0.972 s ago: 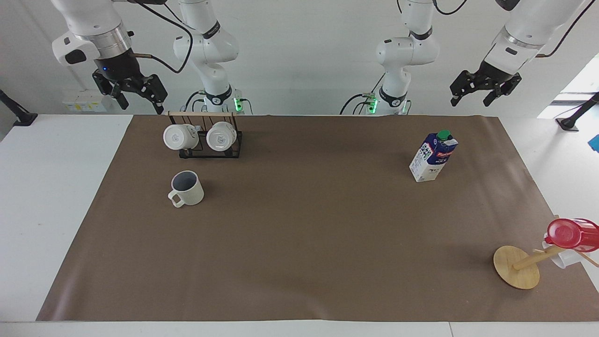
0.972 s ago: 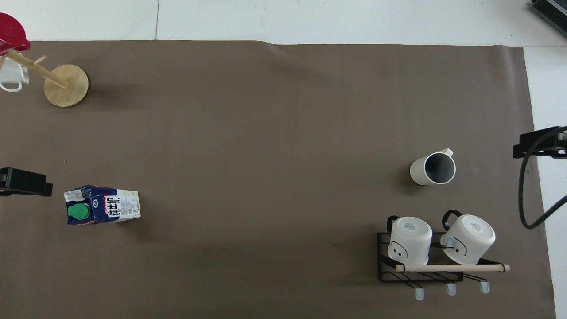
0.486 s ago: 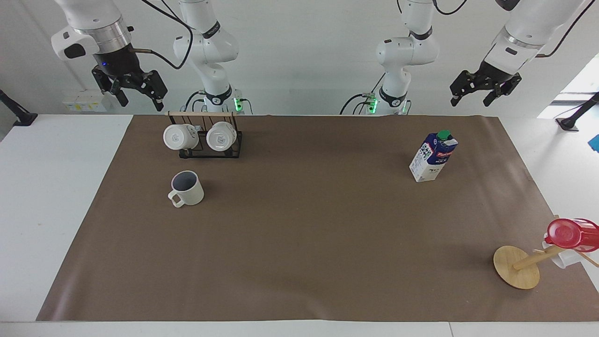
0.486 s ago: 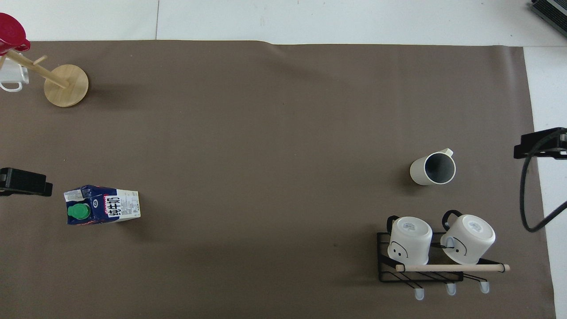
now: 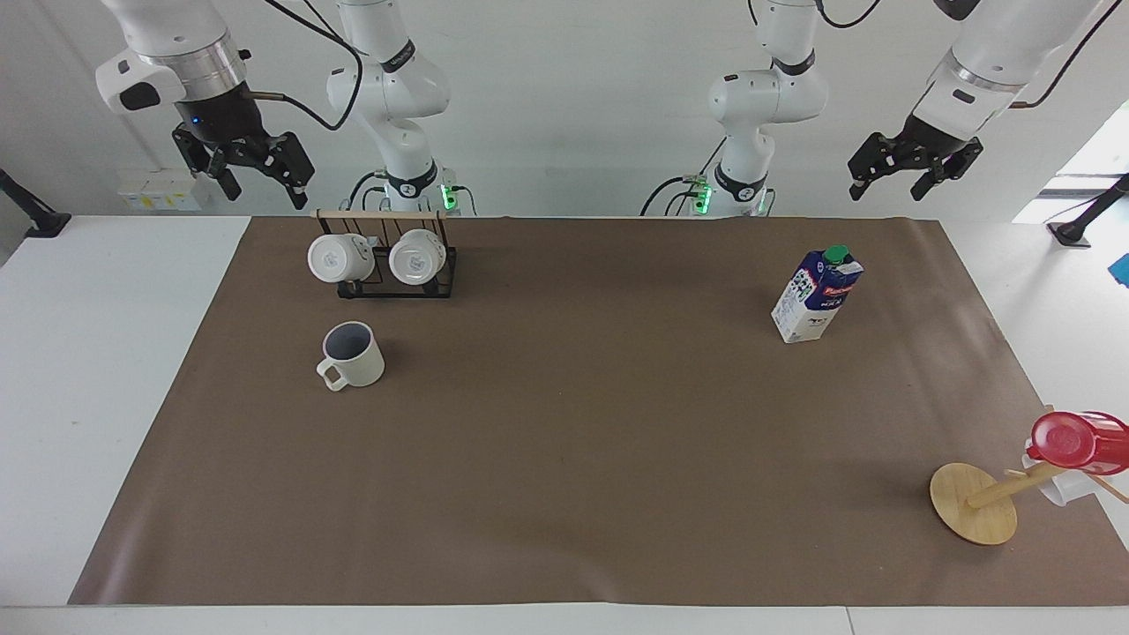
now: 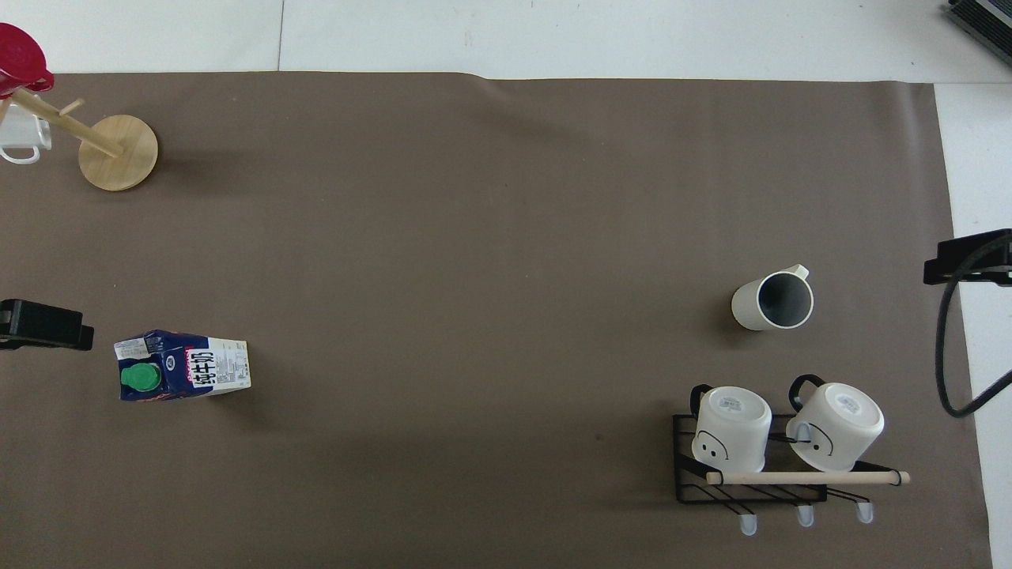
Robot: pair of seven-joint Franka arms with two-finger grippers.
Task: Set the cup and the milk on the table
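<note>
One cream cup [image 5: 352,354], grey-purple inside, upright.

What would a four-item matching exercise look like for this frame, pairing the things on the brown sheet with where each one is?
Things:
1. cup
2. milk
3. two white mugs
4. red cup

Places:
A. hung on the wooden peg stand, at the left arm's end of the table
B. standing upright on the brown sheet, at the left arm's end
C. on the black wire rack, at the right arm's end
D. upright on the sheet, farther from the robots than the rack

Pairs: 1-D, 2-B, 3-C, 4-A
</note>
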